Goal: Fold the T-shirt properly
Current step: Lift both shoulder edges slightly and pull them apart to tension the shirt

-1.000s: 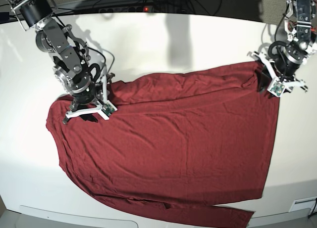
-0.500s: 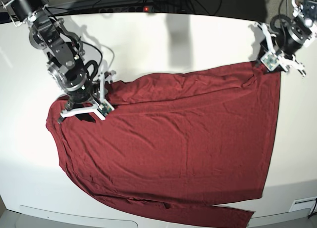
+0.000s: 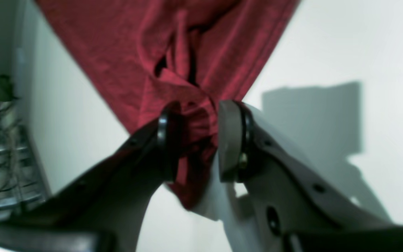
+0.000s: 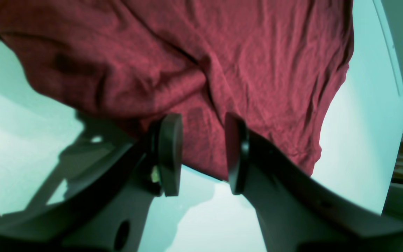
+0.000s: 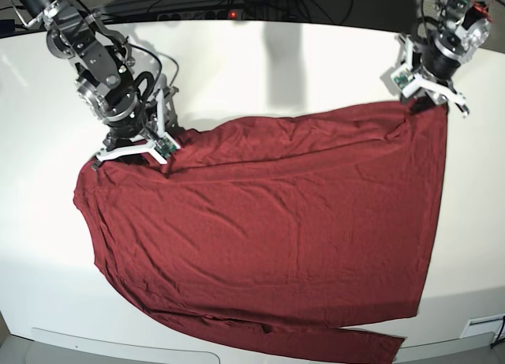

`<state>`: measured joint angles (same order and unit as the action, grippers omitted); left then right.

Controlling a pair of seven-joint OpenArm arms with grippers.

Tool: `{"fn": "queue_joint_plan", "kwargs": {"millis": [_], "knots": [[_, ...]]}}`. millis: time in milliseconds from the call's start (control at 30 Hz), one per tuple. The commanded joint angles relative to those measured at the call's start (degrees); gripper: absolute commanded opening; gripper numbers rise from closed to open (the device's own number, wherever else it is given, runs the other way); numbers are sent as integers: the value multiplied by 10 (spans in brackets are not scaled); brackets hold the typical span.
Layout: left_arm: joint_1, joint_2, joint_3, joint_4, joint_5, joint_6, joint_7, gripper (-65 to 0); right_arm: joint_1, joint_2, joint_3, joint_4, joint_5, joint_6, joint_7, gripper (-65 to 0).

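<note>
- Right claw (image 5: 130,155) — at the left of the base view, low over the upper-left edge of the T-shirt (image 5: 268,230). In the right wrist view its fingers (image 4: 170,154) stand apart with red cloth showing between their tips, and bare surface only nearer their bases; the claw reads as released, gripping nothing.
- T-shirt — a dark red, wrinkled sheet spread almost flat across the white surface (image 5: 260,72), its lower-right end hanging past the front edge. It looks laid out wide so that its edges can be reached for a first fold; the folding appears barely begun.
- Left claw (image 5: 428,102) — at the upper right of the base view, over the shirt's far corner. The left wrist view shows a bunched tuft of fabric between the pads (image 3: 230,140), so it is judged to be about to grasp the T-shirt — probably to draw that corner taut or carry it over.
- Containers — none visible.
</note>
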<state>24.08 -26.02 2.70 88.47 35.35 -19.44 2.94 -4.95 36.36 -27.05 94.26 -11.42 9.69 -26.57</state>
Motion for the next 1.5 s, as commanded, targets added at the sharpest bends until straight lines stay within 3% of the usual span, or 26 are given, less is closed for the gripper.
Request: {"fn": "queue_joint_plan", "kwargs": {"millis": [0,333,433,533,600,733,800,900,1033,1133,1267,1467], "knots": [[-4,-7,0,-9,14,-9,17,-469,6,8,4,10,-3,-8,6,-444],[-25,-7,2,-75,43,-10,13,-469,6,8,4,10,-3,-8,6,-444],[-25,-7,2,-75,43,-34,12,-471,6,8,4,10,-3,-7,5,-444],[-25,-7,2,-75,43,-56,12,-542,6,8,4,10,-3,-7,5,-444],[-25,-7,2,-75,40,-59,13,-551,6,8,4,10,-3,-7,5,-444],[-22,-7,2,-62,41,-64,38,-472,7,8,4,10,-3,-8,5,-444],[-16,-7,2,-35,41,-90,67,-436,7,8,4,10,-3,-7,5,-444],[5,-8,2,19,41,-113,83,-433,7,8,4,10,-3,-7,5,-444],[38,-21,2,66,48,-147,57,-433,7,8,4,10,-3,-8,3,-444],[43,-37,2,65,82,-149,49,-433,7,8,4,10,-3,-8,-3,-444],[30,-66,2,45,82,-149,42,-433,7,6,4,10,-3,-8,-6,-444],[-8,-66,19,-25,106,-149,14,-433,6,6,4,10,-3,-8,-23,-444]]}}
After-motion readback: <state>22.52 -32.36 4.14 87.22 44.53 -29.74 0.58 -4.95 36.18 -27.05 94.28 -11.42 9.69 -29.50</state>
